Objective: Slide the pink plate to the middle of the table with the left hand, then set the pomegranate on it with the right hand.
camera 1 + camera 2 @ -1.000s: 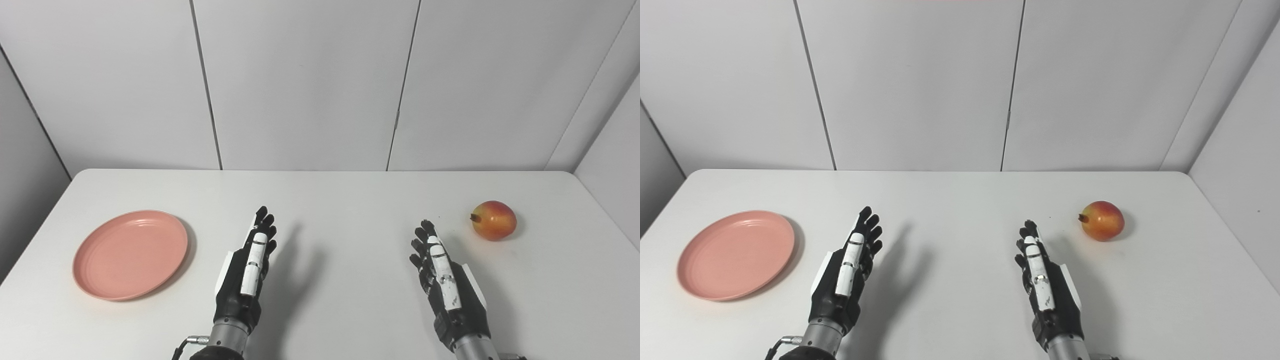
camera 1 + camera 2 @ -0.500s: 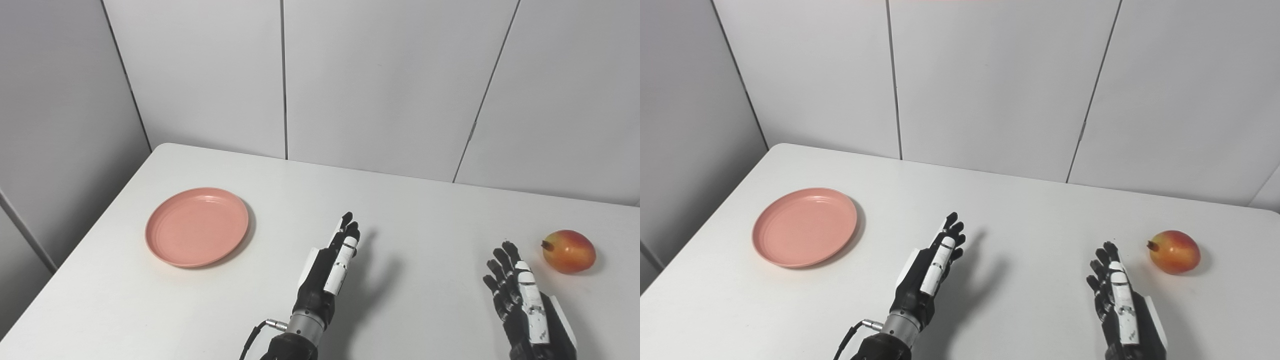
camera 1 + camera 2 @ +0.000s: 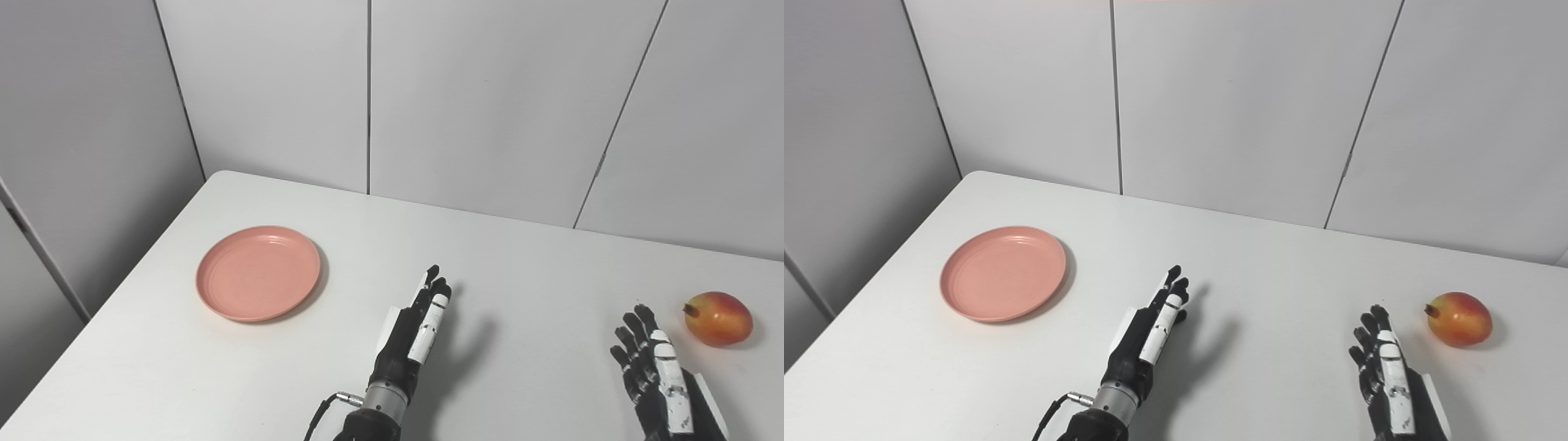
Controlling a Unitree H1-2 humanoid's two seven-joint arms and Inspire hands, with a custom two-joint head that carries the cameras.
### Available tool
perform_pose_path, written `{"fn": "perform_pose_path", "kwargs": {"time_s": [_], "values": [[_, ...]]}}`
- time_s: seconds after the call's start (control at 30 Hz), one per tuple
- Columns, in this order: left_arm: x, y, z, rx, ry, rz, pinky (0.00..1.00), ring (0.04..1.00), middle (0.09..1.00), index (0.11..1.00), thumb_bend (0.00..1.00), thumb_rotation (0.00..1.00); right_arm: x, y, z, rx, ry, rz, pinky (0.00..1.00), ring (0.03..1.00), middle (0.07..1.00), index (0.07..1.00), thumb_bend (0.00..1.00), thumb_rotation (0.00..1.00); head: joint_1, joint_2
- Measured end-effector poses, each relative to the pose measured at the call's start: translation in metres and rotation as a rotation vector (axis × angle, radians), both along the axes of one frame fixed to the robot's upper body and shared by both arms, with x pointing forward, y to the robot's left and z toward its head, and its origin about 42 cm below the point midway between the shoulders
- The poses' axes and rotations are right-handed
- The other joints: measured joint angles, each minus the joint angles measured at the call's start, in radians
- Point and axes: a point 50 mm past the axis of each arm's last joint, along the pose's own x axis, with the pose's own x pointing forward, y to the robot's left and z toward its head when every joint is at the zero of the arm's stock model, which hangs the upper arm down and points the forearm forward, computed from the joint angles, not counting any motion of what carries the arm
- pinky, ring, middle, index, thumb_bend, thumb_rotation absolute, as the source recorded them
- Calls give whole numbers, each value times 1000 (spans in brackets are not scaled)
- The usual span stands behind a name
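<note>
Round glossy pink plate (image 3: 258, 273), smooth oval pomegranate (image 3: 718, 318); left hand (image 3: 411, 335), right hand (image 3: 661, 384) empty, fingers extended.

Black-and-white right robot hand (image 3: 664, 383): wrist and heel cut off by the bottom edge in both views; palm faced away, thumb position could not be told. White rectangular table (image 3: 539, 269): near edge and right end ran out of frame. Black left forearm cut at bottom edge.
</note>
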Motion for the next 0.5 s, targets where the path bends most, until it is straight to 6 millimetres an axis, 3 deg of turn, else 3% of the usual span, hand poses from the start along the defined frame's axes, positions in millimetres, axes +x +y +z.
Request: {"fn": "perform_pose_path", "kwargs": {"time_s": [0.5], "values": [[0,1,4,-4,-33,6,932,952,968,963,444,1000,0,2,0,6,-1,1,1000,1000,1000,1000,220,1000,0,-5]]}}
